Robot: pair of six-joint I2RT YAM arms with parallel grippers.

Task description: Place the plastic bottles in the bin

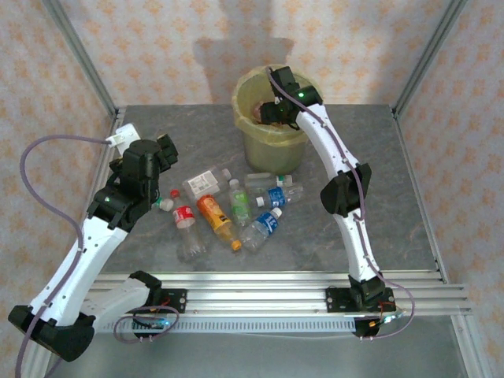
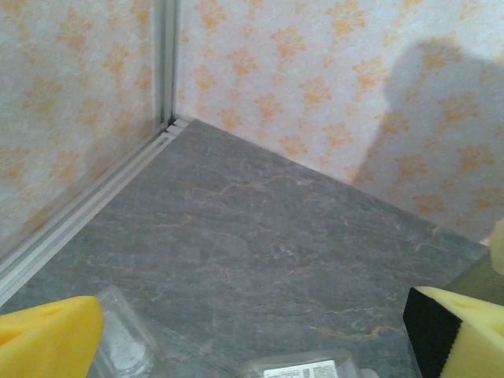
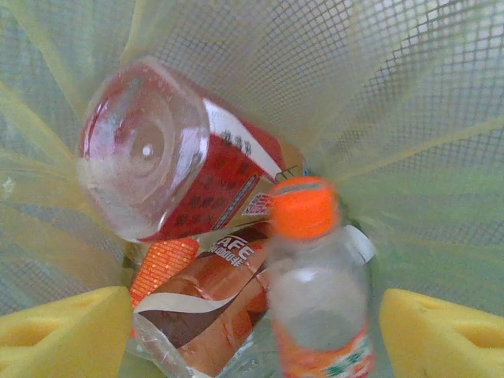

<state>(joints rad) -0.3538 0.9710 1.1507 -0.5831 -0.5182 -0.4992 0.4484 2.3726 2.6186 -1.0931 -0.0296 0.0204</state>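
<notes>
Right wrist view: right gripper (image 3: pixel 252 323) spread wide inside round bin lined with yellow-green bag (image 3: pixel 409 118); clear orange-capped plastic bottle (image 3: pixel 315 276) loose between jaws, so release step. left gripper (image 2: pixel 252 335) gapes empty. Next: lift out, fetch bottles (image 1: pixel 236 206) near bin.

The pads (image 3: pixel 63 335) of your right gripper (image 3: pixel 253 339) look like matt yellow foam. Ahead of them you see a thin, translucent yellow-green plastic bag (image 3: pixel 441 118), wrinkled and faintly shiny, with the fine mesh wall of the bin (image 3: pixel 378 55) showing through. Just beyond the fingertips, the red-labelled bottle (image 3: pixel 157 157) is clear glossy plastic, the orange-capped bottle (image 3: pixel 315 299) has a smooth cap, and the brown-labelled bottle (image 3: pixel 209 311) is crumpled. Ahead of your left gripper (image 2: pixel 252 346), the grey table (image 2: pixel 260 252) looks matt and marbled, edged by a brushed metal rail (image 2: pixel 79 216).
</notes>
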